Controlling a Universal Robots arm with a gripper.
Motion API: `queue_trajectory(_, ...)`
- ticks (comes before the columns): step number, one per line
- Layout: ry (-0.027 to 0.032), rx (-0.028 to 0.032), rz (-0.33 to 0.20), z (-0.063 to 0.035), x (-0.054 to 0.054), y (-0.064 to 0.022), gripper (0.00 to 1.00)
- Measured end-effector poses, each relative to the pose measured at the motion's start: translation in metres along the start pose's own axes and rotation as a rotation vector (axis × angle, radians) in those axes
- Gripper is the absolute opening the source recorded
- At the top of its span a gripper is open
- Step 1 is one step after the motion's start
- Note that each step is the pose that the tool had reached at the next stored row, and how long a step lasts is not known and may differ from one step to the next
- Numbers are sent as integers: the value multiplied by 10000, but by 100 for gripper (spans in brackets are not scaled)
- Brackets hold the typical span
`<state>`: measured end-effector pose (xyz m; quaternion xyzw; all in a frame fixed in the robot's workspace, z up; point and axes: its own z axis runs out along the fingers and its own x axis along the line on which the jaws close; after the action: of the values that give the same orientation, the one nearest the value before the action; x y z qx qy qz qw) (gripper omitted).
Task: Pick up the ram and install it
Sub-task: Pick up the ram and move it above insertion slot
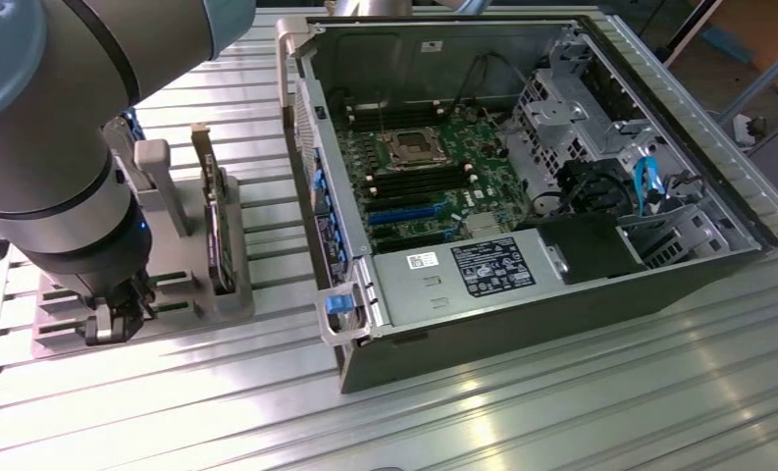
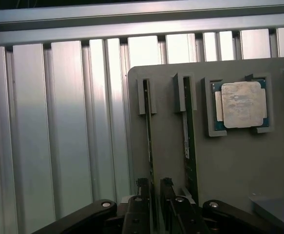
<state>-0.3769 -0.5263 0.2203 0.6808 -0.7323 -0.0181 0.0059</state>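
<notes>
Leave the open computer case (image 1: 520, 329), at three o'clock in the exterior view, out of mind for now. Look instead to eight o'clock, to the arm (image 1: 48, 186) bent down over the grey holder (image 1: 185, 309). Keep the wrist square to that holder, well off the dark expansion card (image 1: 216, 226) standing on edge in it. Target the ram (image 2: 150, 146), upright on its long edge in a slot of the holder and the stick farther from the silver processor (image 2: 241, 105); ignore the twin (image 2: 187, 141) just beside that chip. Note the gripper (image 2: 154, 184): jaws apart, astride the near end of the ram, apparently not yet pinching it. Centre before closing, to bring both fingertips (image 2: 142, 187) onto the board together; seems nearer one pad than the other at present. Close gently on the flat faces, level with the slot guides, to avoid twisting or binding so thin a board.
</notes>
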Motion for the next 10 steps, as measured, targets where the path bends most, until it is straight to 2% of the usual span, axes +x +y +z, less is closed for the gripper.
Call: queue_trajectory(10, 1, 0, 0, 38, 1, -1, 24)
